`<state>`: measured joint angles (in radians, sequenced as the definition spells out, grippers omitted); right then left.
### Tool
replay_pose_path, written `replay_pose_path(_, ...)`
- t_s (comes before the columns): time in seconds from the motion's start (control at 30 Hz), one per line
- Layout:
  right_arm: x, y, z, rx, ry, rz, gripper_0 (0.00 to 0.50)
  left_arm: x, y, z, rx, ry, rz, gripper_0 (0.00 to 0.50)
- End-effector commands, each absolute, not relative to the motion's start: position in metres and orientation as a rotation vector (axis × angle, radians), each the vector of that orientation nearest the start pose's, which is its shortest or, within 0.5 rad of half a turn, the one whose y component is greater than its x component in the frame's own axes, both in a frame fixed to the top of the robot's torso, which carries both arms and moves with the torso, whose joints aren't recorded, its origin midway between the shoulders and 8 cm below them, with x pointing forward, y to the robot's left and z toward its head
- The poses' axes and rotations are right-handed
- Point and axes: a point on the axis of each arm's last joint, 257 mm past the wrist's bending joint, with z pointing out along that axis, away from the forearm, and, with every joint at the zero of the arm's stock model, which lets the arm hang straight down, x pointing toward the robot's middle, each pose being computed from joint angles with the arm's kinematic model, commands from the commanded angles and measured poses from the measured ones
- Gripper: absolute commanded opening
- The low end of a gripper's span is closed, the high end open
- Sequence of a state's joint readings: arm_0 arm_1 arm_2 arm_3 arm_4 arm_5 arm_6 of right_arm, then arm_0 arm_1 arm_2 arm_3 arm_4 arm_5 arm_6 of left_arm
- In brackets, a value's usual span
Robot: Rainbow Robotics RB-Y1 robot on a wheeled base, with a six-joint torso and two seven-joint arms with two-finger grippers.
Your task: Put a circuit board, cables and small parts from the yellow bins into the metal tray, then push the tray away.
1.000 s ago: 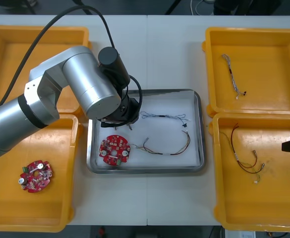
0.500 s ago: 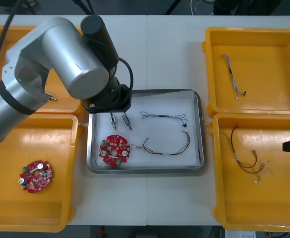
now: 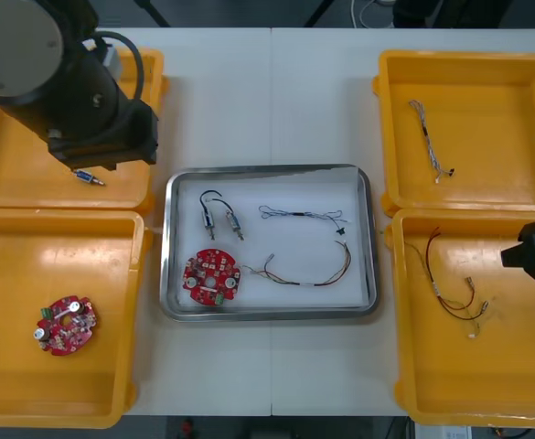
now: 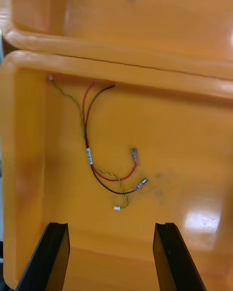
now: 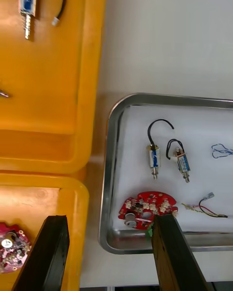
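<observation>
The metal tray (image 3: 272,171) lies mid-table, white inside. It holds a round red circuit board (image 3: 211,275), two small metal parts (image 3: 219,218), a blue and white cable (image 3: 304,216) and a red and yellow cable (image 3: 313,270). My left arm (image 3: 66,82) hangs over the far-left yellow bin (image 3: 2,187). In the left wrist view my left gripper (image 5: 109,223) is open and empty, back from the tray's rim (image 5: 109,174) and the two parts (image 5: 154,157). My right gripper (image 4: 109,228) is open above a red, black and yellow cable (image 4: 104,169) in the near-right bin (image 4: 29,126).
The near-left bin (image 3: 112,274) holds another red circuit board (image 3: 66,325). A small metal part (image 3: 89,177) lies in the far-left bin. The far-right bin (image 3: 386,128) holds a thin cable (image 3: 429,139). My right arm's black wrist (image 3: 530,256) sits at the table's right edge.
My left arm has pulled back from the tray to the far-left bin, leaving two small metal parts in the tray. The right arm edged slightly inward.
</observation>
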<state>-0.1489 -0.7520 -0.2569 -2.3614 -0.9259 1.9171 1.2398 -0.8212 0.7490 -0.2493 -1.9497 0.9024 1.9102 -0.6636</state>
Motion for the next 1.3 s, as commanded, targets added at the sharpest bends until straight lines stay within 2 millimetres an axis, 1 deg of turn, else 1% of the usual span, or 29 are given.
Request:
replay_pose_path(0.03,0.364,-0.265,-0.136,-0.469,2.561,0.008,0.5,0.459,0.242,-0.079,-0.055,2.618,-0.1,0.5)
replay_pose_path(0.17,0.362,-0.234,-0.141,-0.622,2.554,0.01,0.5,0.454,0.266,-0.08,-0.063,2.618,-0.1,0.5)
replay_pose_path(0.2,0.362,-0.23,-0.141,-0.645,2.55,0.009,0.5,0.454,0.269,-0.081,-0.064,2.619,-0.101,0.5)
replay_pose_path(0.27,0.361,-0.214,-0.146,-0.735,2.543,-0.003,0.5,0.45,0.282,-0.082,-0.067,2.616,-0.097,0.5)
replay_pose_path(0.3,0.36,-0.21,-0.147,-0.759,2.539,-0.01,0.5,0.449,0.286,-0.083,-0.066,2.616,-0.093,0.5)
replay_pose_path(0.4,0.36,-0.188,-0.152,-0.903,2.505,-0.063,0.5,0.443,0.306,-0.089,-0.063,2.622,-0.073,0.5)
replay_pose_path(0.5,0.36,-0.173,-0.157,-0.994,2.477,-0.099,0.5,0.438,0.32,-0.092,-0.057,2.625,-0.057,0.5)
replay_pose_path(0.57,0.359,-0.155,-0.163,-1.086,2.449,-0.124,0.5,0.433,0.331,-0.097,-0.057,2.634,-0.047,0.5)
replay_pose_path(0.63,0.361,-0.14,-0.166,-1.138,2.424,-0.14,0.5,0.429,0.34,-0.1,-0.058,2.64,-0.032,0.5)
replay_pose_path(0.7,0.364,-0.116,-0.171,-1.204,2.382,-0.138,0.5,0.424,0.351,-0.105,-0.055,2.649,-0.014,0.5)
replay_pose_path(0.73,0.364,-0.109,-0.173,-1.224,2.368,-0.137,0.5,0.423,0.354,-0.106,-0.056,2.651,-0.011,0.5)
replay_pose_path(0.8,0.369,-0.086,-0.178,-1.31,2.295,-0.156,0.5,0.417,0.363,-0.113,-0.048,2.665,-0.003,0.5)
replay_pose_path(0.83,0.37,-0.081,-0.179,-1.338,2.272,-0.164,0.5,0.415,0.365,-0.114,-0.047,2.668,-0.001,0.5)
replay_pose_path(0.9,0.373,-0.061,-0.185,-1.429,2.191,-0.184,0.5,0.409,0.373,-0.122,-0.037,2.685,0.008,0.5)
replay_pose_path(0.93,0.374,-0.057,-0.187,-1.445,2.175,-0.187,0.5,0.407,0.375,-0.124,-0.037,2.69,0.01,0.5)
replay_pose_path(1.0,0.376,-0.04,-0.196,-1.52,2.113,-0.179,0.5,0.405,0.38,-0.131,-0.046,2.689,0.004,0.5)
replay_pose_path(1.03,0.376,-0.036,-0.199,-1.541,2.099,-0.177,0.5,0.404,0.381,-0.133,-0.048,2.688,0.002,0.5)
replay_pose_path(1.1,0.376,-0.02,-0.208,-1.619,2.034,-0.156,0.5,0.403,0.385,-0.137,-0.054,2.679,-0.005,0.5)
replay_pose_path(1.13,0.376,-0.016,-0.21,-1.637,2.016,-0.153,0.5,0.403,0.387,-0.137,-0.056,2.676,-0.006,0.5)
replay_pose_path(1.2,0.374,-0.005,-0.222,-1.702,1.977,-0.149,0.5,0.399,0.394,-0.142,-0.052,2.677,-0.004,0.5)
replay_pose_path(1.3,0.374,0.003,-0.234,-1.768,1.932,-0.185,0.5,0.393,0.402,-0.144,-0.023,2.678,0.006,0.5)
